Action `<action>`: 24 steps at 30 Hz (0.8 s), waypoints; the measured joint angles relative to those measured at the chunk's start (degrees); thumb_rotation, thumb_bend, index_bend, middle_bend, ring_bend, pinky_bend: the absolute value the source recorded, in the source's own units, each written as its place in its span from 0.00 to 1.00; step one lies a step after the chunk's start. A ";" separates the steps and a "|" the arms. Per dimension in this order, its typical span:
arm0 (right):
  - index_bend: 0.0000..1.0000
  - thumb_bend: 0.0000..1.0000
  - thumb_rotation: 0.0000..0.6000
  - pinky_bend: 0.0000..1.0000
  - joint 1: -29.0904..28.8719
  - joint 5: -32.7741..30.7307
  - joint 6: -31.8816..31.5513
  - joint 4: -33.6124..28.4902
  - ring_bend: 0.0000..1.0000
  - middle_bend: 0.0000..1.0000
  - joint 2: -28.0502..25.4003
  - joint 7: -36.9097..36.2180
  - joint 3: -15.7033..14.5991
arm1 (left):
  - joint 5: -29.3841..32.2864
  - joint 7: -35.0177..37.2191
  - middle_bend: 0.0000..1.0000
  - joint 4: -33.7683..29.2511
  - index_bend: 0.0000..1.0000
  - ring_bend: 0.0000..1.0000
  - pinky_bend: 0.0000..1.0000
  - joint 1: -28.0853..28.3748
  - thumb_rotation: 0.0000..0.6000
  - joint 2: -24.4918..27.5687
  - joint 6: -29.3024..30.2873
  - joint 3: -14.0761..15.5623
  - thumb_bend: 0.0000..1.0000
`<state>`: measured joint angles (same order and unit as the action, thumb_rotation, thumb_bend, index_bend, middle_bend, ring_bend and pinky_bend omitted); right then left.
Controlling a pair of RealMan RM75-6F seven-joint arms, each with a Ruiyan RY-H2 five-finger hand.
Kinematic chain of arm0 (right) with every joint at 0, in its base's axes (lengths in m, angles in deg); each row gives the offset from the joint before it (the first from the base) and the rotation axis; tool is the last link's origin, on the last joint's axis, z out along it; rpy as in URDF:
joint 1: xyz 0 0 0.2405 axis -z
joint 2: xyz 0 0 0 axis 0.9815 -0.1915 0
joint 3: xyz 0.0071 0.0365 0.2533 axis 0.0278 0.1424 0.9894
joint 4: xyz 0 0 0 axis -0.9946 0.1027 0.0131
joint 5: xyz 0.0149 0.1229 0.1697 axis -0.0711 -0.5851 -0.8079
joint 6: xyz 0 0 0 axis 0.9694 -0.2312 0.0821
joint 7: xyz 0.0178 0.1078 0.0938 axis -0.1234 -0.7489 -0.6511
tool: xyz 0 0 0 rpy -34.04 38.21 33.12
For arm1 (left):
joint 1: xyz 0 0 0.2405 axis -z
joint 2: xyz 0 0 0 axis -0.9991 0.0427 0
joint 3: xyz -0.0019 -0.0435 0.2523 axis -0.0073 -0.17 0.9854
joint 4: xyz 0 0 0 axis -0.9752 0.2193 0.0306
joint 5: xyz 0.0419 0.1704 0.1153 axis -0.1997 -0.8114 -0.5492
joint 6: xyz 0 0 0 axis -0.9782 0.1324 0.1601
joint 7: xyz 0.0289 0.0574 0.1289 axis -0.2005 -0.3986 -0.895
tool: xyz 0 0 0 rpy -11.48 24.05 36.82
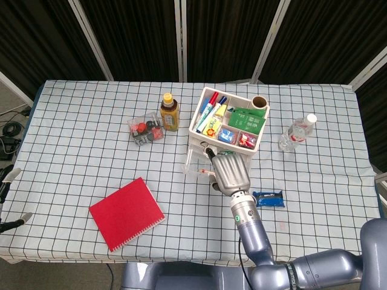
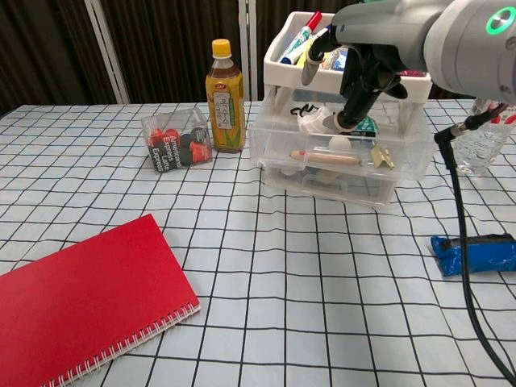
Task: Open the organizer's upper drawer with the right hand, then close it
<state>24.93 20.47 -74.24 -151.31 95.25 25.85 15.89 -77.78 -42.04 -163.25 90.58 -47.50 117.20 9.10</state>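
The white organizer (image 1: 208, 130) (image 2: 278, 68) stands at mid-table, its top tray full of markers and packets. Its clear upper drawer (image 1: 195, 163) (image 2: 403, 157) is pulled out toward me, with small odds and ends lying inside. My right hand (image 1: 231, 173) (image 2: 367, 64) hovers above the drawer's far part, level with the top tray, fingers bent downward and holding nothing. In the head view it hides the drawer's right half. Only two spread fingertips of my left hand (image 1: 7, 178) show, at the table's left edge.
A tea bottle (image 1: 169, 112) (image 2: 224, 97) and a clear box of red and black bits (image 1: 146, 128) (image 2: 176, 139) stand left of the organizer. A red notebook (image 1: 126, 212) (image 2: 81, 298) lies front left, a blue packet (image 1: 268, 199) (image 2: 476, 252) front right, a water bottle (image 1: 296, 133) right.
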 measured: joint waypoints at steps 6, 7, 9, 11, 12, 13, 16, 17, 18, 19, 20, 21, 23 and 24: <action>0.49 0.17 1.00 0.79 0.26 4.40 -0.62 1.09 1.00 1.00 0.20 -1.61 -0.78 | -0.03 -0.31 0.00 -0.12 0.00 0.00 0.00 -0.04 1.00 -0.06 0.14 -0.01 0.15; 0.50 0.17 1.00 0.79 0.32 5.15 -0.73 1.38 1.00 1.00 0.25 -1.87 -0.95 | -0.02 -0.36 0.00 -0.11 0.00 0.00 0.00 -0.01 1.00 -0.08 0.11 -0.04 0.15; 0.51 0.17 1.00 0.80 0.35 6.07 -0.97 2.14 1.00 1.00 0.39 -2.13 -1.16 | -0.04 -0.51 0.00 -0.07 0.00 0.00 0.00 0.05 1.00 -0.17 -0.01 -0.01 0.15; 0.52 0.17 1.00 0.80 0.27 6.18 -1.07 2.74 1.00 1.00 0.61 -2.14 -1.12 | -0.07 -0.63 0.00 -0.06 0.00 0.00 0.00 0.12 1.00 -0.24 -0.14 0.03 0.16; 0.52 0.17 1.00 0.80 0.19 6.09 -1.08 3.17 1.00 1.00 0.78 -2.12 -1.02 | -0.05 -0.63 0.00 -0.05 0.00 0.00 0.00 0.12 1.00 -0.24 -0.15 0.02 0.15; 0.52 0.17 1.00 0.80 0.11 5.92 -1.05 3.54 1.00 1.00 0.90 -2.07 -0.93 | -0.02 -0.61 0.00 -0.05 0.00 0.00 0.00 0.13 1.00 -0.24 -0.17 0.01 0.15; 0.51 0.16 1.00 0.79 -0.22 4.90 -0.85 5.11 1.00 1.00 1.29 -1.67 -0.55 | 0.23 -0.39 0.00 -0.03 0.00 0.00 0.00 0.13 1.00 -0.17 -0.22 -0.07 0.15; 0.51 0.16 1.00 0.79 -0.34 4.49 -0.77 5.70 1.00 1.00 1.38 -1.44 -0.46 | 0.38 -0.26 0.00 0.03 0.00 0.00 0.00 0.12 1.00 -0.16 -0.23 -0.13 0.15; 0.51 0.16 1.00 0.79 -0.53 3.94 -0.61 6.60 1.00 1.00 1.49 -1.13 -0.30 | 0.53 -0.08 0.00 0.09 0.00 0.00 0.00 0.12 1.00 -0.14 -0.24 -0.19 0.15; 0.51 0.16 1.00 0.80 -0.68 3.54 -0.48 7.26 1.00 1.00 1.58 -0.92 -0.15 | 0.61 0.09 0.00 0.15 0.00 0.00 0.00 0.12 1.00 -0.11 -0.22 -0.26 0.15; 0.51 0.16 1.00 0.80 -0.82 3.15 -0.36 7.85 1.00 1.00 1.67 -0.74 0.02 | 0.63 0.22 0.00 0.20 0.00 0.00 0.00 0.10 1.00 -0.07 -0.13 -0.32 0.15; 0.52 0.16 1.00 0.80 -1.00 2.66 -0.21 8.52 1.00 1.00 1.78 -0.51 0.24 | 0.60 0.28 0.00 0.20 0.00 0.00 0.00 0.08 1.00 -0.04 -0.03 -0.34 0.16; 0.53 0.16 1.00 0.80 -1.29 2.14 0.07 9.30 1.00 1.00 1.88 -0.02 0.39 | 0.46 0.46 0.00 0.19 0.00 0.00 0.00 0.03 1.00 0.04 0.18 -0.37 0.15; 0.53 0.16 1.00 0.80 -1.48 1.98 0.30 9.70 1.00 1.00 1.94 0.32 0.39 | 0.43 0.52 0.00 0.20 0.00 0.00 0.00 0.01 1.00 0.05 0.22 -0.38 0.15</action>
<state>23.44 22.45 -73.94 -141.62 97.18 26.16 16.28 -77.35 -41.52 -163.05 90.59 -47.44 117.43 8.72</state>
